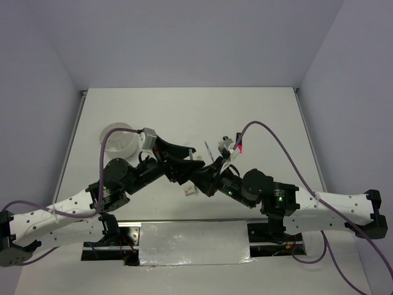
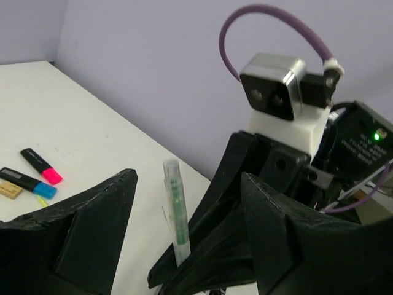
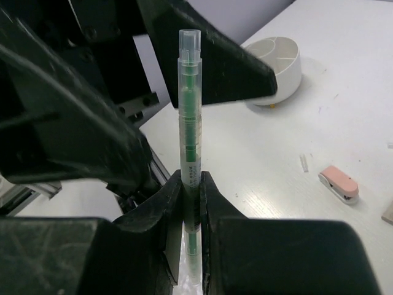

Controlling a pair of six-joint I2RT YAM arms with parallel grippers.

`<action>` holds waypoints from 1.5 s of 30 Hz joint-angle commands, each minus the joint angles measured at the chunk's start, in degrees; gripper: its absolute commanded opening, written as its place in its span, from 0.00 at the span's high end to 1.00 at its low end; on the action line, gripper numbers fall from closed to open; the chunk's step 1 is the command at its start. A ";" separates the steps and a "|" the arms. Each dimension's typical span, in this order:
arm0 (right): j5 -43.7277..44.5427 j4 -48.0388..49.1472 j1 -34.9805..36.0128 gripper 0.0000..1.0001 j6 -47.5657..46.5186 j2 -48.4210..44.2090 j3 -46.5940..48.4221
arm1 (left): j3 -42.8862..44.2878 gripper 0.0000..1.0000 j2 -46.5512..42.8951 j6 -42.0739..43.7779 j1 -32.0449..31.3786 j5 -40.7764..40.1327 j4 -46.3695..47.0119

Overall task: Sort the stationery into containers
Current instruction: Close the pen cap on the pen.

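Observation:
A clear pen with a green core (image 3: 189, 110) stands upright, pinched near its lower part by my right gripper (image 3: 191, 184), which is shut on it. The same pen (image 2: 175, 209) rises between the wide-apart fingers of my left gripper (image 2: 189, 181), which is open and not touching it. Both grippers meet above the middle of the table (image 1: 195, 172). The round white tub with dividers (image 1: 120, 140) sits at the back left, also seen behind the pen (image 3: 276, 67). A pink highlighter (image 2: 43, 167), a blue highlighter (image 2: 27, 182) and a tan eraser (image 2: 9, 192) lie on the table.
A pink stapler (image 3: 339, 181) lies on the white table to the right of the held pen. A thin pen (image 1: 209, 150) lies just beyond the two grippers. The right wrist camera (image 2: 273, 92) sits close in front of the left gripper.

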 commanded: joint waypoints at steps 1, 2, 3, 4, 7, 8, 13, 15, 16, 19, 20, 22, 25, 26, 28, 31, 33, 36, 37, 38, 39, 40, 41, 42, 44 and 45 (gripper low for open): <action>-0.04 1.85 -0.27 1.00 -0.44 0.50 0.60 | 5.74 0.19 -0.20 1.41 -0.21 -4.41 -1.74; 0.39 1.50 -0.19 1.00 -0.09 0.68 0.69 | 6.36 0.21 -0.29 1.41 -0.21 -6.69 -3.58; 0.57 1.67 -0.19 1.00 -0.09 0.68 0.60 | 6.63 0.23 -0.72 1.59 -0.21 -7.58 -3.94; 0.57 1.85 -0.19 1.00 -0.09 0.68 0.51 | 6.72 0.25 -0.90 1.41 -0.21 -8.37 -4.21; 0.93 1.94 -0.27 1.00 0.00 0.59 0.51 | 6.37 0.38 -1.61 1.15 -0.21 -10.22 -5.00; 0.93 1.68 -0.19 1.00 -0.09 0.77 0.77 | 6.36 0.43 -1.78 0.97 -0.21 -10.66 -5.44; 0.75 1.76 -0.27 1.00 -0.18 1.29 1.22 | 4.70 0.53 -1.61 -0.08 -0.21 -9.88 -4.92; 1.01 1.67 -0.27 1.00 -0.26 1.64 1.57 | 4.43 0.61 -1.43 -0.26 -0.21 -9.44 -4.74; 1.01 1.50 -0.36 1.00 -0.35 1.73 1.74 | 4.52 0.68 -1.34 -0.43 -0.21 -9.17 -4.83; 1.10 1.15 -0.27 1.00 -0.79 2.35 2.53 | 5.04 0.86 -0.90 -0.70 -0.21 -8.74 -5.61; 1.45 1.15 -0.27 1.00 -1.05 2.44 2.88 | 5.22 0.92 -0.56 -0.70 -0.21 -8.47 -5.97; 2.15 1.32 -0.36 1.00 -1.84 2.79 3.41 | 5.66 0.97 -0.29 -0.87 -0.21 -7.60 -6.32; 3.04 2.55 -1.76 1.00 -5.17 3.66 5.77 | 5.75 1.00 0.24 -1.22 -0.21 -6.28 -7.81; 2.51 2.73 -2.55 1.00 -5.97 3.93 6.57 | 5.66 1.00 0.33 -1.31 -0.21 -6.18 -7.99; 1.55 2.99 -4.13 1.00 -7.91 5.16 9.46 | 5.05 1.00 0.33 -1.40 -0.21 -5.92 -8.25; -0.74 4.82 -7.30 1.00 -8.88 5.78 12.19 | 3.29 1.00 0.41 -1.58 -0.21 -5.22 -7.91; -2.58 6.50 -9.15 1.00 -8.97 5.43 12.55 | 1.97 1.00 0.50 -1.66 -0.21 -4.60 -7.47; -4.69 7.56 -11.34 1.00 -8.70 5.77 14.57 | 0.22 1.00 1.12 -2.19 -0.21 -2.85 -5.54; -4.70 7.30 -11.44 1.00 -8.96 6.30 15.27 | -0.14 1.00 1.47 -2.37 -0.29 -2.41 -5.01; -4.70 7.12 -11.61 1.00 -9.31 6.65 15.98 | -0.57 1.00 1.73 -2.71 -0.29 -1.97 -4.74; -4.61 6.77 -11.61 1.00 -9.75 7.00 16.77 | -0.75 1.00 1.99 -2.81 -0.29 -1.44 -4.22; -4.61 6.34 -11.61 1.00 -10.11 7.18 18.08 | -1.02 1.00 2.43 -2.98 -0.38 -1.26 -4.13; -4.52 6.24 -11.61 1.00 -10.46 7.18 18.61 | -1.45 1.00 2.52 -3.33 -0.47 -1.09 -3.86; -4.35 6.24 -11.61 1.00 -10.72 7.10 19.40 | -1.72 1.00 2.61 -3.33 -0.56 -0.48 -3.25; -4.52 6.24 -12.05 1.00 -11.07 7.10 20.28 | -2.07 1.00 2.79 -3.42 -0.82 -0.21 -3.16; -4.52 6.07 -12.31 1.00 -11.16 7.36 21.25 | -2.16 1.00 2.79 -3.33 -1.17 -0.29 -3.16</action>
